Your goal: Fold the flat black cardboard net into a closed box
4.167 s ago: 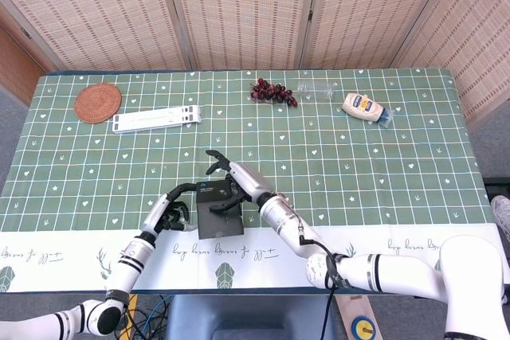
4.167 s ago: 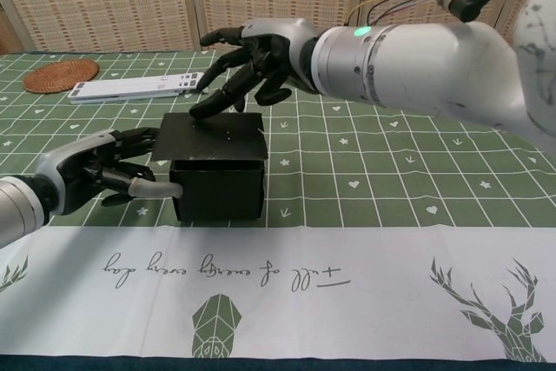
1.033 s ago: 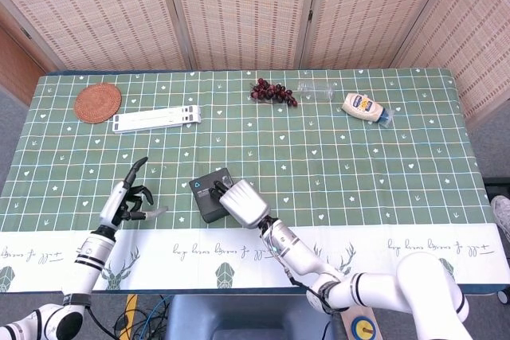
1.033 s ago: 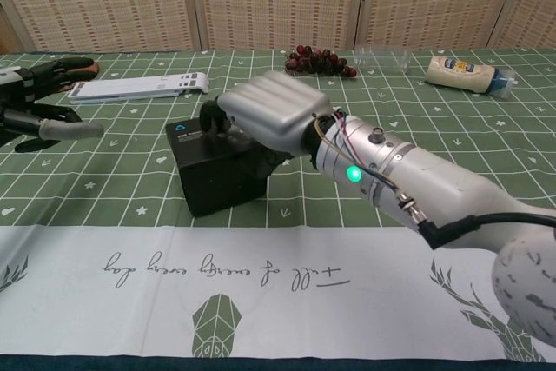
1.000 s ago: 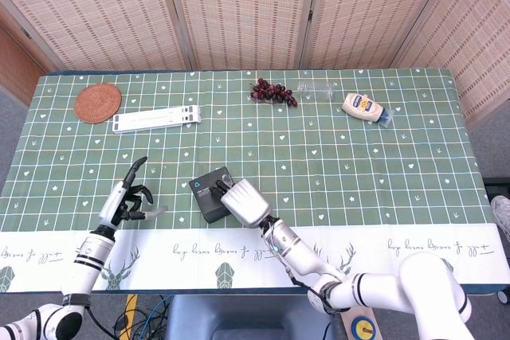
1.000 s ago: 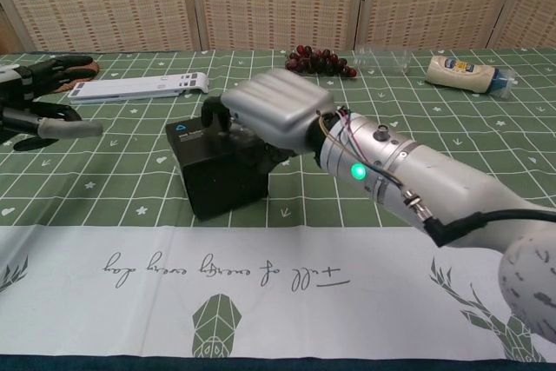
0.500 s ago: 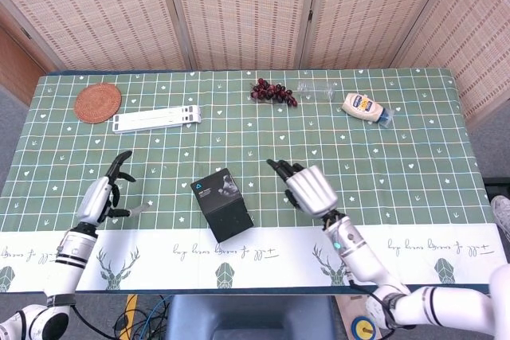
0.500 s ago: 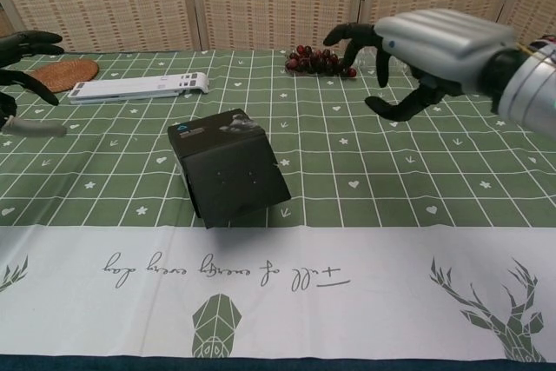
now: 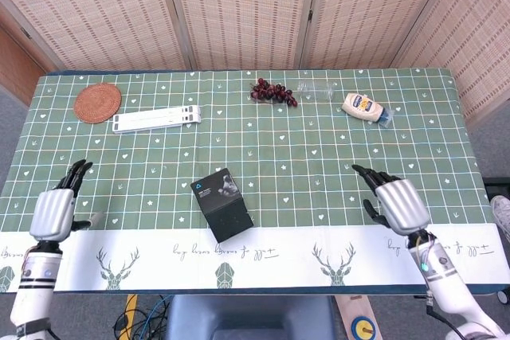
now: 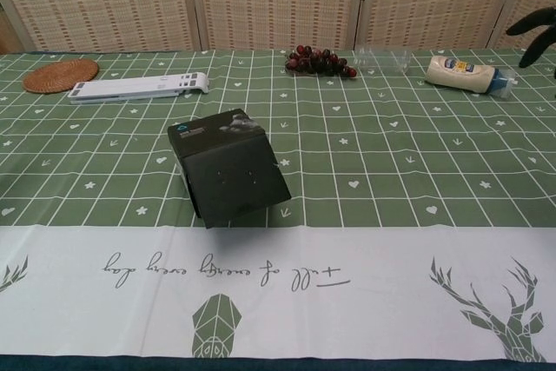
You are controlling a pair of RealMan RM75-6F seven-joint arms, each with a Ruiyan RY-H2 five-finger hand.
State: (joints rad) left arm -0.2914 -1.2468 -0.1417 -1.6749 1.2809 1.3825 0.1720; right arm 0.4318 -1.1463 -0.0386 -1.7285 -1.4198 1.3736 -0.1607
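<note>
The black cardboard box (image 9: 223,203) (image 10: 228,167) stands closed on the green tablecloth near the front edge, turned at an angle, with a small blue logo on its top. Nothing touches it. My left hand (image 9: 56,210) hovers far to the left of the box, fingers spread, holding nothing. My right hand (image 9: 397,201) is far to the right, fingers apart and empty. In the chest view only the dark fingertips (image 10: 537,28) of the right hand show at the right edge.
A white folding stand (image 9: 157,119) and a woven coaster (image 9: 97,103) lie at the back left. Grapes (image 9: 272,91), a clear plastic bottle (image 9: 318,90) and a mayonnaise bottle (image 9: 365,107) lie at the back right. A white deer-print border (image 10: 278,288) runs along the table front.
Both hands have pulled away from the box toward the table's sides, left hand leftward, right hand rightward. The box, released earlier, stays put.
</note>
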